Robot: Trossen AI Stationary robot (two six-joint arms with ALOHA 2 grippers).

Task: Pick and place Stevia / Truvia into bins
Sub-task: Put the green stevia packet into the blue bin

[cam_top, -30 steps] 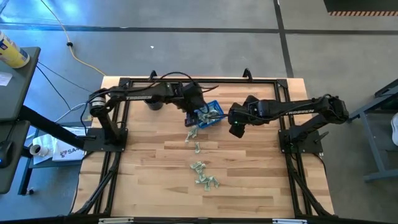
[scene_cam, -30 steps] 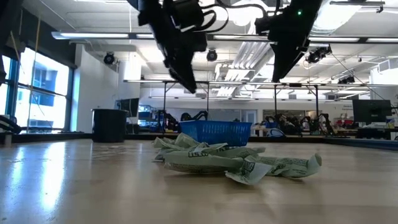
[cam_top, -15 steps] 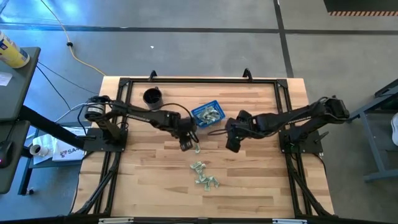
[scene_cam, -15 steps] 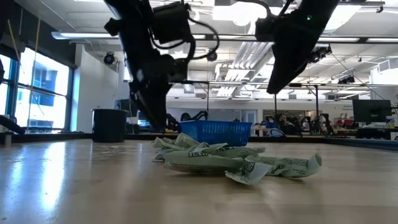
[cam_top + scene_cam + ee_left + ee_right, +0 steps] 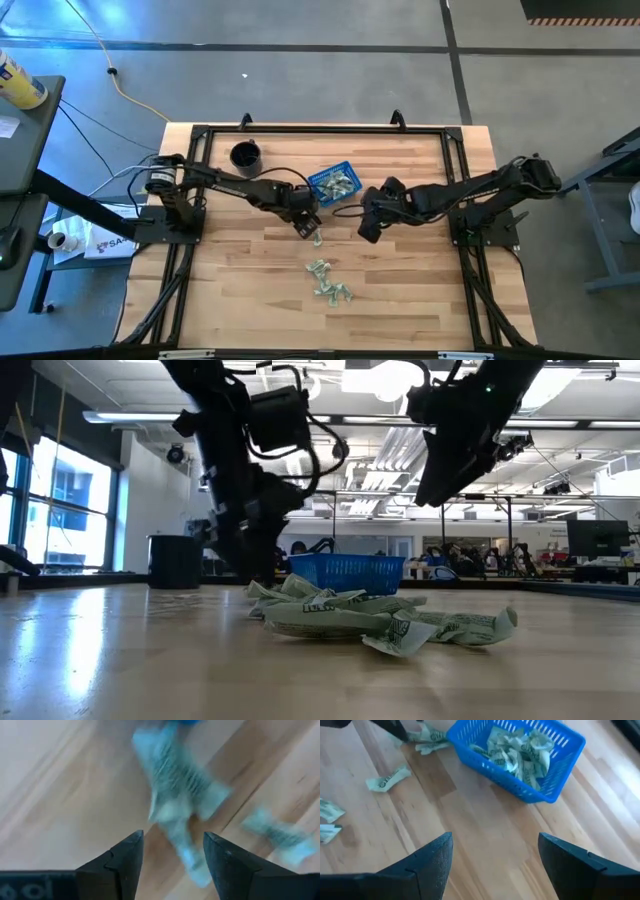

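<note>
The blue basket (image 5: 335, 183) stands on the far middle of the table with several green-and-white Stevia packets (image 5: 515, 752) inside. Loose packets lie just in front of it (image 5: 316, 236) and in a cluster nearer the front edge (image 5: 328, 282). My left gripper (image 5: 172, 862) is open, pointing steeply down low over the packets (image 5: 175, 790) beside the basket, one crumpled packet lying beyond the gap between its fingers. My right gripper (image 5: 492, 860) is open and hangs higher, to the right of the basket, with nothing between its fingers.
A black round cup (image 5: 245, 157) stands at the far left of the table. In the low view the packet heap (image 5: 380, 622) lies in front of the basket (image 5: 347, 572). Bare wood stretches along the table's near left and right.
My left gripper has left its place above the basket, come down and toward the near edge, and rolled about its axis; it now hangs low over the loose packets beside the basket. My right gripper has sunk a little and drifted toward the near edge. The packets lie as before.
</note>
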